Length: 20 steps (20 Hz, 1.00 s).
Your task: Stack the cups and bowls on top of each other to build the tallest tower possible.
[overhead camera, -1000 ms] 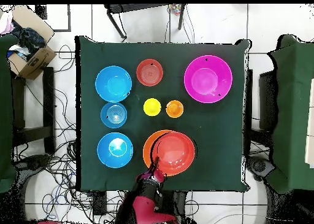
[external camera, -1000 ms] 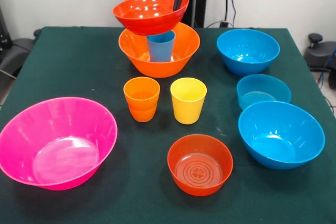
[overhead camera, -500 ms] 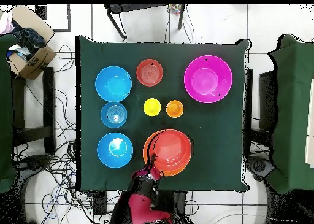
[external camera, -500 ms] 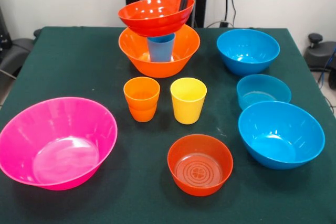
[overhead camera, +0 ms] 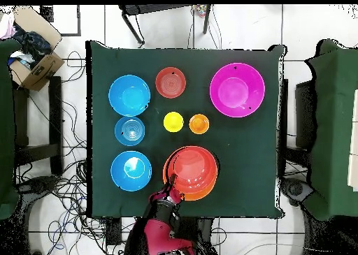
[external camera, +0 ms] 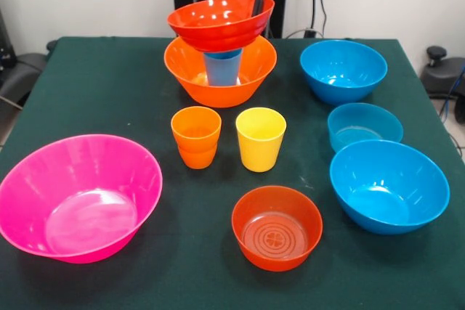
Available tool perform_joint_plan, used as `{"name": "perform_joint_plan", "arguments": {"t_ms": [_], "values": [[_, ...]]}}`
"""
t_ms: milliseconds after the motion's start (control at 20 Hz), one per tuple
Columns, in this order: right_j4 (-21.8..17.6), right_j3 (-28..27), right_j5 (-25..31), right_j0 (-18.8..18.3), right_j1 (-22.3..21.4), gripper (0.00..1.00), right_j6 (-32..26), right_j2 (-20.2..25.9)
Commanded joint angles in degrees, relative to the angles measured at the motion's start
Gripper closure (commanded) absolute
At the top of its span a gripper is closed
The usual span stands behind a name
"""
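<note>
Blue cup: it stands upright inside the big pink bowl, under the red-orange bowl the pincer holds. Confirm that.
Wrong bowl. The front view shows the blue cup upright inside the big orange bowl, under the red-orange bowl that the pincer holds by its rim. The big pink bowl is empty.

The glossy red arm housing (overhead camera: 162, 238) ends in a black wrist section and slim dark gripper (external camera: 259, 3) fingers.

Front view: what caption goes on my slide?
Gripper holds a red bowl over the blue cup in the orange bowl.
</note>
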Motion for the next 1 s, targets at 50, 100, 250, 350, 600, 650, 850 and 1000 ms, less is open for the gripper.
{"name": "perform_joint_plan", "arguments": {"t_ms": [50, 100, 250, 350, 600, 650, 850, 1000], "values": [[3.7, -7.7, 7.2, 1.0, 2.5, 1.00, 7.2, 2.4], [3.7, -7.8, 7.6, 1.1, 2.8, 1.00, 7.0, 2.3], [3.9, -8.0, 8.7, 1.4, 3.3, 1.00, 6.3, 1.7], [4.0, -8.2, 9.3, 1.7, 3.8, 1.00, 6.1, 1.5], [4.4, -8.6, 11.7, 2.3, 4.3, 1.00, 6.0, 1.5], [4.5, -8.8, 12.4, 2.7, 4.5, 1.00, 5.7, 1.4], [4.3, -9.3, 14.4, 3.2, 4.8, 1.00, 6.1, 1.3], [4.1, -9.7, 14.9, 3.5, 5.4, 1.00, 6.7, 1.2]]}}
